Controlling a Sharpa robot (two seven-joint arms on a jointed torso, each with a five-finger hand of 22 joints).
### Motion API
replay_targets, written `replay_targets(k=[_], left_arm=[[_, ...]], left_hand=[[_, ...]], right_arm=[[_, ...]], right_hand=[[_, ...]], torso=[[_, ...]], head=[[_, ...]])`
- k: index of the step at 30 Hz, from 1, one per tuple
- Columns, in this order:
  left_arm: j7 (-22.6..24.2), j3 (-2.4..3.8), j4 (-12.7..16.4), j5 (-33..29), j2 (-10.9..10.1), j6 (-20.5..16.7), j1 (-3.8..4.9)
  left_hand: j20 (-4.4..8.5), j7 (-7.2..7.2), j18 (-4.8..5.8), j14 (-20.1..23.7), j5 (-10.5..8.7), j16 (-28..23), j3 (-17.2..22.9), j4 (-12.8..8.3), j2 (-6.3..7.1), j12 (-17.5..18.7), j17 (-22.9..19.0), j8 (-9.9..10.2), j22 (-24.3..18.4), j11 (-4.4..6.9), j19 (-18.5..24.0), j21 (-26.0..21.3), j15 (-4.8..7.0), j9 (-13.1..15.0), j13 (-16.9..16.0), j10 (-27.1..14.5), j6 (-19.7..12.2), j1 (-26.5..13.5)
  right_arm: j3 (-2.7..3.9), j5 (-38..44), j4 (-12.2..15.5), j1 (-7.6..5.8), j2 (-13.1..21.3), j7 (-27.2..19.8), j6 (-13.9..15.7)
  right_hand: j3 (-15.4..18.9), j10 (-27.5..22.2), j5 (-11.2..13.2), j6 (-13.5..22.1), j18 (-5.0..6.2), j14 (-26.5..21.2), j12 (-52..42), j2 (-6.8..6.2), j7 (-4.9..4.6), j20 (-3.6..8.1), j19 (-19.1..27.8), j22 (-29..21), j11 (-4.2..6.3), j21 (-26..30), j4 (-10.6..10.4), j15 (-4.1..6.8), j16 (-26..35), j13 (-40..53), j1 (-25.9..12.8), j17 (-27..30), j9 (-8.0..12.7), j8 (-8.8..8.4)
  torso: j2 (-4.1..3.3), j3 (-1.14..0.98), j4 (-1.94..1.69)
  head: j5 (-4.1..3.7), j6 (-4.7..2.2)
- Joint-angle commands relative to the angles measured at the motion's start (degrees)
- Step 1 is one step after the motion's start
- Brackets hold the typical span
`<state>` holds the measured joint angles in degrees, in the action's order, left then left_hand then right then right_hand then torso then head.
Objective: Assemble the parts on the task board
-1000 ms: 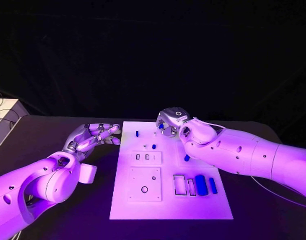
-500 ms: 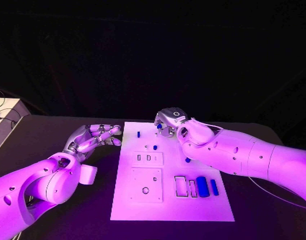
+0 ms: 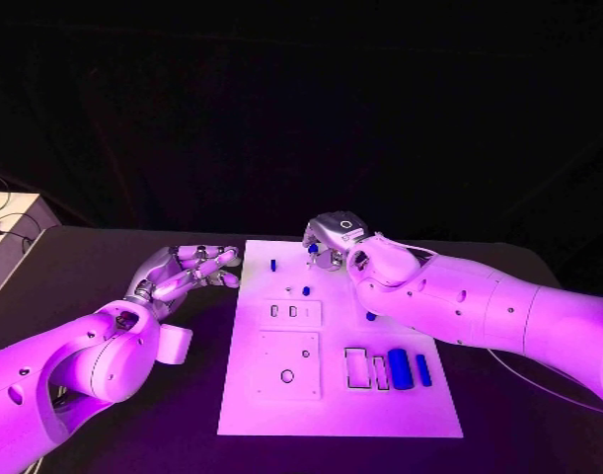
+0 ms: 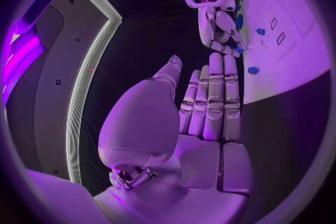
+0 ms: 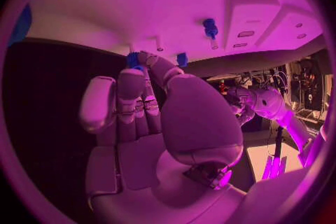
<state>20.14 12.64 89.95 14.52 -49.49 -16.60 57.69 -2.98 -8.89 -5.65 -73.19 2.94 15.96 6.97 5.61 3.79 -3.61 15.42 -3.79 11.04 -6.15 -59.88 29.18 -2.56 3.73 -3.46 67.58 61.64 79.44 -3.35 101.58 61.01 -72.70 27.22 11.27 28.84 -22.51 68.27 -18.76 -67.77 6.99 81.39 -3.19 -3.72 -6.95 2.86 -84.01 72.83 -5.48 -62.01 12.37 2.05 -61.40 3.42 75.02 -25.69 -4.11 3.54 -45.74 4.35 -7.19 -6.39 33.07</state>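
On the black table, centre: task board (image 3: pixel 333 395), one white plate, long edges running near to far.
Left margin: dark table strip beside the board; left hand (image 3: pixel 188 274) hovers there at the far left edge, fingers straight and together, holding nothing.
Far edge: right hand (image 3: pixel 333 242) over the board's far end, fingertips pinching a small blue part (image 5: pixel 133 60).
Standing parts: three blue pegs, one far (image 3: pixel 272 265), one mid-board (image 3: pixel 306 291), one by the right arm.
Near right recesses: two blue bars (image 3: pixel 400 367) side by side.
Right margin: right arm crosses it.
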Motion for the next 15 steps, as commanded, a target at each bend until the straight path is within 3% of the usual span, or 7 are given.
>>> replay_targets(k=[1, 15], left_arm=[[0.24, 0.07, 0.09, 0.24, 0.1, 1.13, 0.0], [0.21, 0.1, -0.03, 0.28, 0.19, 1.19, 0.0]], left_hand=[[-0.06, 0.03, 0.33, -0.06, -0.11, -0.38, 0.06, -0.11, -0.51, 0.21, -0.05, 0.16, -0.05, -0.02, -0.02, 0.09, -0.15, -0.06, 0.05, -0.35, -0.53, -0.05], [-0.06, 0.03, 0.33, -0.06, -0.11, -0.38, 0.06, -0.11, -0.51, 0.21, -0.05, 0.16, -0.05, -0.02, -0.02, 0.09, -0.15, -0.06, 0.05, -0.35, -0.53, -0.05]], right_arm=[[0.03, 1.1, -0.6, -0.04, -0.29, 0.19, -0.72], [0.01, 1.43, -2.15, -0.02, -1.0, 0.02, -1.91]], right_hand=[[0.02, 4.24, -0.08, -0.37, 0.99, -0.02, -0.2, 0.4, -0.12, 0.33, -3.84, 0.1, 2.18, 0.3, 0.39, 0.3, 0.28, 0.18, -0.32, -0.07, -0.06, 0.08], [0.1, 4.04, 0.32, -0.19, 1.01, -0.06, -0.19, 0.21, -0.1, 0.27, -3.81, 0.2, 2.13, 0.67, 0.39, 0.26, 0.46, 0.17, -0.39, -0.13, -0.05, 0.08]], torso=[[-0.1, -0.03, -0.05], [-0.18, 0.02, 0.09]], head=[[-0.1, 0.04], [0.21, 0.18]])
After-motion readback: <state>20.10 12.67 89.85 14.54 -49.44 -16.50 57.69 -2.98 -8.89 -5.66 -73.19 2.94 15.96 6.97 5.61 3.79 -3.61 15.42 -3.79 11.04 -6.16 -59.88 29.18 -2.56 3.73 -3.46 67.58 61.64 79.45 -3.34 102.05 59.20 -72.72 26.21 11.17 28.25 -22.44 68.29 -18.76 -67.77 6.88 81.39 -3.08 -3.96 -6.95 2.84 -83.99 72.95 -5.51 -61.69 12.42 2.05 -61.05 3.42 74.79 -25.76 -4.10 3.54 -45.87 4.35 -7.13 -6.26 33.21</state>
